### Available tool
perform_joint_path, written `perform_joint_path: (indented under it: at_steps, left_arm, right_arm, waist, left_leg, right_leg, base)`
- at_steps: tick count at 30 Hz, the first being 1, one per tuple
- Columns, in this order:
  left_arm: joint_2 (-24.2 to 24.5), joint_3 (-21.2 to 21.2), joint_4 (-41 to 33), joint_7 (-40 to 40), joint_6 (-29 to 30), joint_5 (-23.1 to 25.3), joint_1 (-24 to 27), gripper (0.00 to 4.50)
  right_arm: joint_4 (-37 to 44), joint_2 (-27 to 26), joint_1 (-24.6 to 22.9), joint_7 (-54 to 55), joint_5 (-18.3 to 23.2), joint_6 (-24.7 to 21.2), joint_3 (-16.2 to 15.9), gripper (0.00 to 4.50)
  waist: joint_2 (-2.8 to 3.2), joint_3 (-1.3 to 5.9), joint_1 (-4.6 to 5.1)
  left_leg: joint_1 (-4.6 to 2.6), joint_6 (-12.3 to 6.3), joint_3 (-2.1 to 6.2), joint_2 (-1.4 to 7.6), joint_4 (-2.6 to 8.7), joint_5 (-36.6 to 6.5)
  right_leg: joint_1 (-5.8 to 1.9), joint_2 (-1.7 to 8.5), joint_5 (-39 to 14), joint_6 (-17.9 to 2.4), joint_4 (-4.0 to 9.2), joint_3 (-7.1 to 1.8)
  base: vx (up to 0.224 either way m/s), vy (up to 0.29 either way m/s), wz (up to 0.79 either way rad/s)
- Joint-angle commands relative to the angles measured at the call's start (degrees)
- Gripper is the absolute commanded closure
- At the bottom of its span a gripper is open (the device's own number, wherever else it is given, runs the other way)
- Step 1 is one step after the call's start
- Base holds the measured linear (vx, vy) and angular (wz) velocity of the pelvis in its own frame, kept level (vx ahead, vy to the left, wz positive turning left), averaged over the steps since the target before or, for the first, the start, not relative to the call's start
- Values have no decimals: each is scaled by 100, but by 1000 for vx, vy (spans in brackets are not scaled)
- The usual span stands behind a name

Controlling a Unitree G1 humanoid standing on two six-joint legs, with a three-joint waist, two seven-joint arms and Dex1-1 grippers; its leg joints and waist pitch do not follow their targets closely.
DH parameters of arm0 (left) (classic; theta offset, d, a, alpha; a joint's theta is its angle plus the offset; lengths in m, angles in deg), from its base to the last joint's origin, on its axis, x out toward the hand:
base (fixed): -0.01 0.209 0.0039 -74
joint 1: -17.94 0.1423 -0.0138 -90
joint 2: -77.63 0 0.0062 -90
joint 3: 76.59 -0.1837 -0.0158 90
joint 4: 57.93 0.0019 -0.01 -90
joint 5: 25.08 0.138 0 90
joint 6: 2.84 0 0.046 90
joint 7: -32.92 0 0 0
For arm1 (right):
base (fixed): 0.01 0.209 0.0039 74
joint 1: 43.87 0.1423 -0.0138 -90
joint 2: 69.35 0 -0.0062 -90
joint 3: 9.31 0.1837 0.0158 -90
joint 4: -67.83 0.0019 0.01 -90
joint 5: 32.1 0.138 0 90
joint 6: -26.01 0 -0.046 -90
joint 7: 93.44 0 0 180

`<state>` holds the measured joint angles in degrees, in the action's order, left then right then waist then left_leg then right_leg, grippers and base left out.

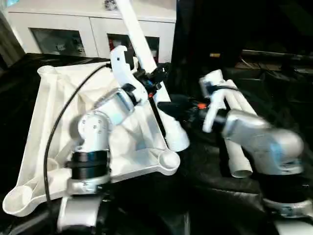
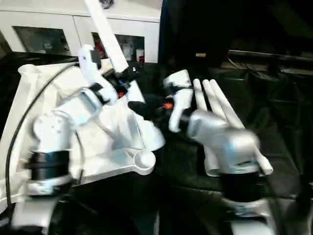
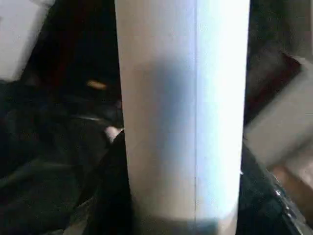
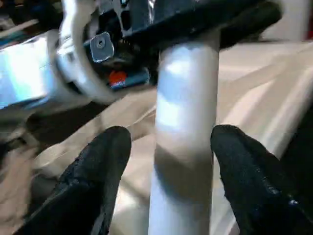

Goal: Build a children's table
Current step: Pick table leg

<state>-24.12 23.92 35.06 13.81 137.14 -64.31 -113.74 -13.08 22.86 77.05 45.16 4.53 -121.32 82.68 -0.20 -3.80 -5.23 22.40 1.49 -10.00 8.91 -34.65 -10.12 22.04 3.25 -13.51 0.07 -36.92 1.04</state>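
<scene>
- My left pincer (image 1: 155, 78) is clamped around the raised leg (image 1: 138, 36), which leans with its lower end by a corner socket (image 1: 168, 157) for seating.
- My right pincer (image 4: 171, 161) straddles that leg, fingers (image 4: 105, 166) apart, not gripping.
- The tabletop (image 1: 54, 107) lies underside-up; spare legs (image 1: 237, 122) wait beside it.

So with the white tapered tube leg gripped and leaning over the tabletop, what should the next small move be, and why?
Probably steer the leg's wide lower end into the round corner socket. The left gripper is clamped on the white tapered tube leg, which stands tilted, its base beside that socket of the white ribbed plastic tabletop. The right gripper's fingers stand apart on either side of the leg, not touching.
</scene>
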Motion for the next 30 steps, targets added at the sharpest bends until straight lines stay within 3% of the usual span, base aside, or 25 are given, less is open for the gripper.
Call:
perform_joint_path:
  at_steps: [1,5,8,9,12,15,23,24,25,27,30]
  left_arm:
    - [176,-202,-16,-768,259,-356,-248,266]
    - [309,-246,-46,-1250,272,-529,-292,267]
    - [335,-229,-58,-1875,65,-727,-386,267]
    - [320,-200,-1,-1988,-9,-773,-434,267]
    - [315,-172,105,-2121,-110,-801,-497,268]
    - [307,-172,203,-2247,-215,-791,-524,268]
    - [326,-282,233,-2403,-303,-704,-449,268]
    - [323,-277,246,-2326,-296,-670,-449,212]
    - [303,-255,272,-2204,-293,-645,-455,198]
    - [278,-236,298,-2071,-310,-605,-459,198]
    - [218,-401,307,-1080,-398,84,-431,155]
  right_arm:
    - [168,215,-61,-376,315,-299,100,152]
    - [161,377,-70,-532,358,-340,43,152]
    - [190,609,-111,-595,261,-351,-196,152]
    - [183,667,-130,-603,203,-338,-293,179]
    - [162,683,-147,-579,158,-329,-369,192]
    - [104,556,-134,-418,125,-337,-315,233]
    - [-8,402,-80,-125,147,-220,-226,254]
    - [-17,374,-75,-76,135,-200,-222,254]
    - [-20,326,-76,-9,101,-150,-210,254]
    - [-22,239,-81,95,30,-80,-182,254]
    - [-18,72,-40,336,-85,14,-140,255]
  waist:
    - [-22,439,-18]
    - [-23,423,-4]
    - [-36,427,-9]
    - [-34,426,-8]
    - [-32,433,12]
    - [-27,434,13]
    - [-38,441,-4]
    - [-38,440,-1]
    - [-60,441,2]
    - [-47,435,8]
    - [-41,433,19]
  left_leg:
    - [-140,-136,116,326,318,-287]
    - [-119,-73,115,328,324,-356]
    - [-118,-83,112,327,324,-329]
    - [-117,-84,112,331,325,-320]
    - [-124,-94,112,334,316,-356]
    - [-122,-78,111,332,317,-346]
    - [-128,-106,112,343,317,-298]
    - [-127,-99,109,342,318,-304]
    - [-125,-104,107,344,319,-287]
    - [-128,-71,107,344,323,-299]
    - [-134,-3,116,358,330,-368]
  right_leg:
    - [-290,425,297,-1286,415,-223]
    - [-293,439,216,-1396,427,-220]
    - [-318,436,179,-1392,435,-224]
    - [-314,434,191,-1380,434,-226]
    - [-310,437,222,-1417,425,-225]
    - [-304,432,205,-1441,422,-222]
    - [-305,445,336,-1468,405,-222]
    - [-305,442,315,-1467,404,-222]
    - [-307,439,331,-1466,400,-222]
    - [-294,442,272,-1457,405,-219]
    - [-295,439,186,-1383,417,-224]
  base:
    - [0,0,0]
    - [0,0,0]
    - [0,0,0]
    - [0,0,0]
    - [0,0,0]
    - [0,0,0]
    - [0,0,0]
    - [0,0,0]
    - [0,0,0]
    - [0,0,0]
    - [0,0,0]
